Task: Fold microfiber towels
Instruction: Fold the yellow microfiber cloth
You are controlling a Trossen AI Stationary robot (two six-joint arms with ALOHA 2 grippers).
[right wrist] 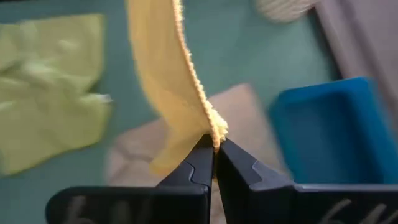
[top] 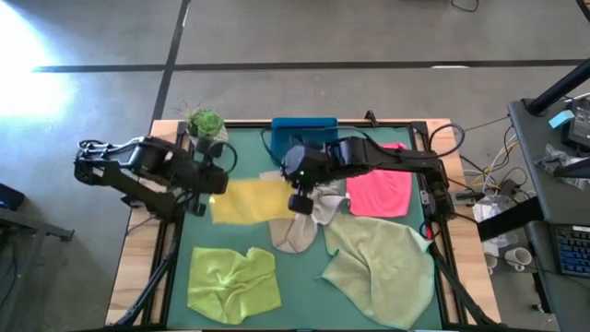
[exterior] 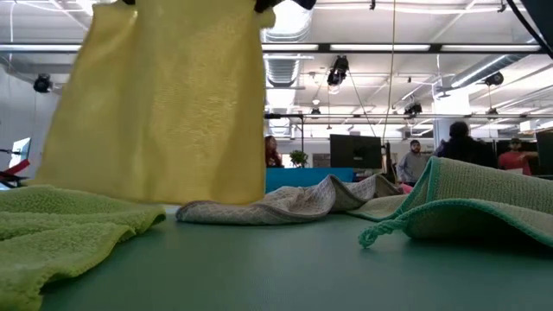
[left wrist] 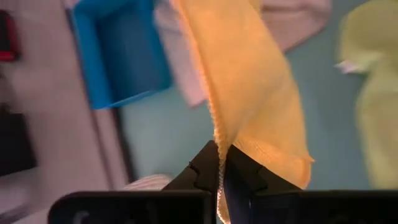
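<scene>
From table height, the lime green towel [exterior: 60, 229] lies nearest at 8 o'clock and the sage green towel [exterior: 467, 207] at 3 o'clock, with the yellow towel [exterior: 164, 104] hanging clear of the table behind them; its top edge is cut off. The wrist cameras show what that view hides: the left gripper [left wrist: 221, 171] and right gripper [right wrist: 214, 152] each pinch a yellow corner. Under it lies the grey towel [exterior: 285, 203]. From overhead, farther back, the pink towel [top: 380, 192] lies at 2 o'clock and the blue tray [top: 304, 129] at 12.
</scene>
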